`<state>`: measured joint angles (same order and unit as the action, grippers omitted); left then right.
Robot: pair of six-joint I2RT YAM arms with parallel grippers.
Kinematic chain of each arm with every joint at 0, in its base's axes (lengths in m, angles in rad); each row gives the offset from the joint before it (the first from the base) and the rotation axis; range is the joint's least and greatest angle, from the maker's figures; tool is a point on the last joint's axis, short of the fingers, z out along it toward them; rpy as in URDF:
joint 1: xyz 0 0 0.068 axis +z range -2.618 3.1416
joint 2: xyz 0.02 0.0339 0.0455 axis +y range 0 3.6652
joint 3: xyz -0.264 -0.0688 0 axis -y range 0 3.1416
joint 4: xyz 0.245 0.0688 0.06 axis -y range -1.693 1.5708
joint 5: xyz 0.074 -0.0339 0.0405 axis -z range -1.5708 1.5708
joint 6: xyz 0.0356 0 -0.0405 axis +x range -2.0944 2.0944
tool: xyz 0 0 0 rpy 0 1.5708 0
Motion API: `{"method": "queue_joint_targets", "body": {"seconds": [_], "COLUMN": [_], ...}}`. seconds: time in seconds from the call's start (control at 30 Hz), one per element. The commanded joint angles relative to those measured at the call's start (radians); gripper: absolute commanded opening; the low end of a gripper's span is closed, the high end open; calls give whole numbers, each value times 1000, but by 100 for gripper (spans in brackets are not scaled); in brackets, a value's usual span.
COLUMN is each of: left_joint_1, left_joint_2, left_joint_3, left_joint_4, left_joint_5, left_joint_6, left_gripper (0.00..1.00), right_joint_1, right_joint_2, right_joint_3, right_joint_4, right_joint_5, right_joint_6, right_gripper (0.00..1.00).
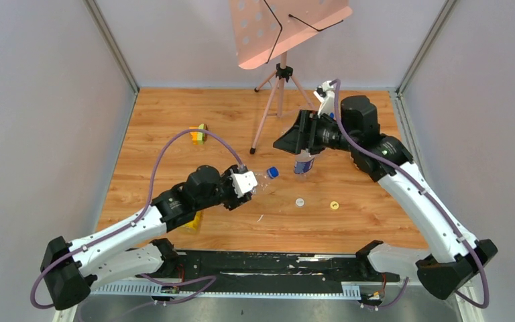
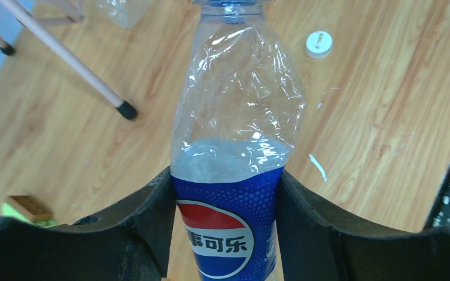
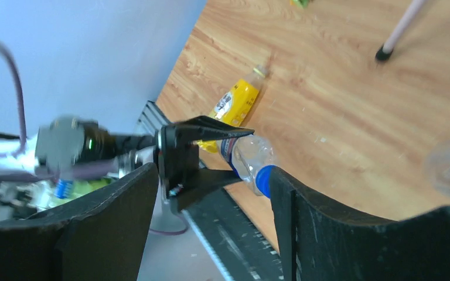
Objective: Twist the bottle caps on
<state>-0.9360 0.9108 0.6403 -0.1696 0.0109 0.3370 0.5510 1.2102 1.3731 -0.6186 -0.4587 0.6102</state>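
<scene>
1. My left fingers point(image 2: 163, 199) are clenched on the clear bottle point(image 2: 234, 117) at its blue label; a blue cap point(image 1: 273, 172) sits on its neck.
2. My right fingers point(image 3: 135, 216) are released, grasping nothing, near a second capped bottle point(image 1: 302, 165).
3. The white cap point(image 1: 300, 201) lies on the desk point(image 1: 174, 121) at 6 o'clock from this second bottle, and the yellow cap point(image 1: 334, 205) at 3 o'clock from the white one.

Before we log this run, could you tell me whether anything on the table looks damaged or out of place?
The clear bottle in the left end effector is crumpled and dented above its blue label. The yellow bottle lies on its side by the near edge, and a white cap sits loose.
</scene>
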Motion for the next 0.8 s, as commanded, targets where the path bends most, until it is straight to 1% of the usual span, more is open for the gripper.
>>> {"method": "queue_joint_targets", "body": {"seconds": [0.0,0.03,0.07,0.1,0.13,0.17,0.2,0.23,0.3,0.37,0.57,0.7,0.77], "left_joint_1": [137,157,198,217,251,264,283,289,294,296,296,296,296], "left_joint_2": [-20,-13,-9,4,14,33,43,66,98,129,209,242,248], "left_joint_3": [53,68,85,93,115,126,151,164,208,253,373,434,445], "left_joint_4": [-17,-17,-17,-18,-21,-26,-42,-53,-100,-161,-371,-426,-434], "left_joint_5": [360,449,497,592,636,720,756,820,891,942,1005,1011,1007], "left_joint_6": [-110,-121,-125,-133,-136,-136,-132,-117,-76,-22,131,183,194], "left_gripper": [0,0,0,0,0,0,0,0,0,0,0,0,0], "right_joint_1": [0,0,0,0,0,0,0,1,0,0,0,0,0], "right_joint_2": [-110,-133,-154,-179,-205,-229,-252,-271,-306,-327,-286,-240,-222], "right_joint_3": [-37,-58,-78,-102,-127,-152,-172,-193,-228,-247,-200,-162,-150], "right_joint_4": [84,84,85,82,83,82,79,74,64,43,-24,-73,-92], "right_joint_5": [-81,-116,-162,-218,-266,-306,-351,-389,-454,-497,-542,-565,-575], "right_joint_6": [-420,-487,-566,-650,-719,-786,-844,-907,-1021,-1125,-1282,-1329,-1348], "right_gripper": [69,68,66,65,64,64,64,65,68,68,67,63,60]}}
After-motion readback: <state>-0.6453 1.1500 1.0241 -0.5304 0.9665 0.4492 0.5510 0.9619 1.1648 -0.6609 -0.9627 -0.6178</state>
